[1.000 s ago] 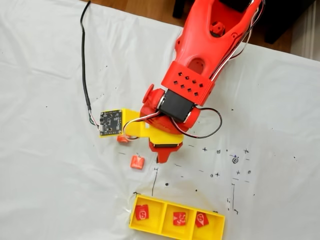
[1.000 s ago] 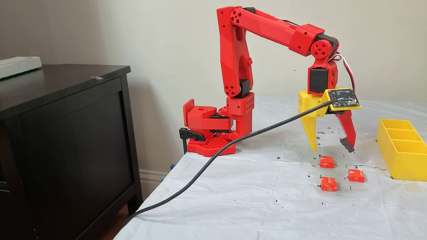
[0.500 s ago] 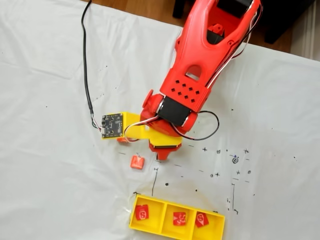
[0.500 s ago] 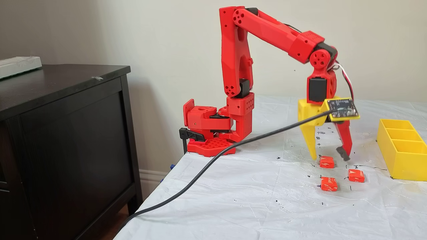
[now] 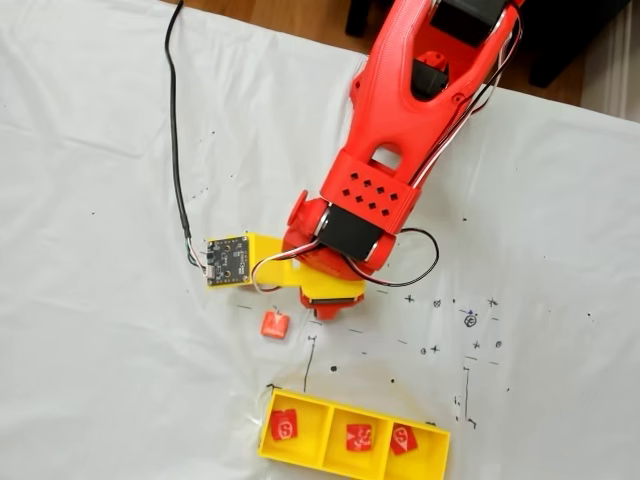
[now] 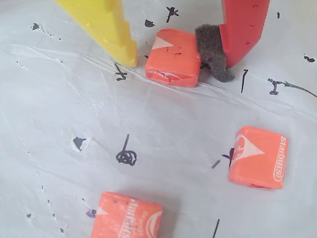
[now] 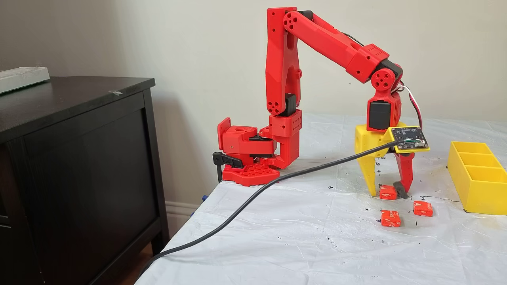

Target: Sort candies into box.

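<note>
A: Orange Starburst candy (image 6: 172,58) on the plastic sheet — the gripper (image 6: 173,54) has dropped around it?

B: Yes; fingers straddle it, grey pad touching, not yet clamped. Box (image 7: 477,180) awaits.

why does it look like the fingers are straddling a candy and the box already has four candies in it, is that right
Not quite: the box holds three candies, one per section, as a fixed view shows. The fingers do straddle a candy on the table, per the wrist view.
</note>
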Action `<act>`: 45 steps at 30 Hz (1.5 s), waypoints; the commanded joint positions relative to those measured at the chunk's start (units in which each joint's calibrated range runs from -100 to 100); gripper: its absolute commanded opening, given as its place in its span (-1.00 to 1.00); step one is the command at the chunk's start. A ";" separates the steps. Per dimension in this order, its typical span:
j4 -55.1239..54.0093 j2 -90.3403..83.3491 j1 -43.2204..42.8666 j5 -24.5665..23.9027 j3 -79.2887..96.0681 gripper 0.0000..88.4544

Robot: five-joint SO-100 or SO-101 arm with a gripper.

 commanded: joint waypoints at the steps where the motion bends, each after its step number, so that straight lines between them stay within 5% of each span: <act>1: -0.98 0.13 -0.70 0.05 0.27 -0.64; 5: -1.39 -0.21 -0.79 -0.20 0.46 -0.90; 14: 1.31 -9.28 -3.33 -2.34 -0.09 -0.98; 25: 10.72 -17.51 -10.12 -6.74 -18.39 -1.00; 45: 4.91 -11.57 -20.08 -12.41 -32.41 -1.00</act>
